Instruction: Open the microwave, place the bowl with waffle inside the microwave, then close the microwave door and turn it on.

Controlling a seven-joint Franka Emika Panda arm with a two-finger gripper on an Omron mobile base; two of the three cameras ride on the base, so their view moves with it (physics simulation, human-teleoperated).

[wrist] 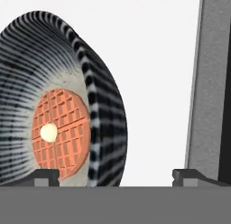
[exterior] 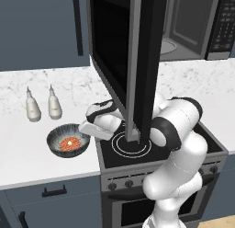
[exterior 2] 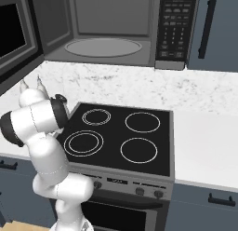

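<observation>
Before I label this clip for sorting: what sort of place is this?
A home-style kitchen, rendered in simulation. A four-ring stove sits between marble-look counters, an open microwave hangs above it, and a bowl holding a waffle waits on the counter.

I see 2 white bottles [exterior: 42, 105] standing upright side by side on the white marble-look counter [exterior: 27, 153], close to the backsplash [exterior 2: 139, 88]. To their right I have the black stove [exterior 2: 121, 139] with 4 ring burners, set flush between counter sections. Along its front panel I count a row of small round knobs [exterior 2: 148, 192], and below them the oven door [exterior: 133, 208]. Under the counter I see dark blue-grey drawers with black bar handles [exterior: 54, 191]. Up on the wall I see blue-grey cabinets [exterior: 41, 29], each with a long vertical black handle [exterior 2: 205, 27].
</observation>
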